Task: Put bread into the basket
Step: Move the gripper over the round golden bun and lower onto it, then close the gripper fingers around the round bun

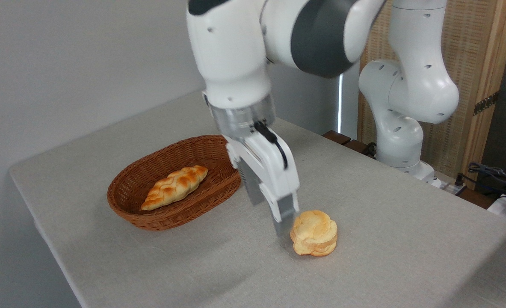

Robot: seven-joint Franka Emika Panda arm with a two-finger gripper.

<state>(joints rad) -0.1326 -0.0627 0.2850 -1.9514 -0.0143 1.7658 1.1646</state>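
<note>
The bread, a small round golden-yellow bun, rests on the grey table to the right of the basket. The basket is an oval brown wicker one at the left. My gripper hangs low over the table between the two, to the bun's left. It is open, with nothing between its fingers. The nearer finger is still higher than the bun, and the bun lies outside the gap between the fingers.
A braided golden-brown loaf lies inside the basket. The arm's white base stands at the table's far right edge. Cables lie beyond it. The table's left and back edges are near the basket.
</note>
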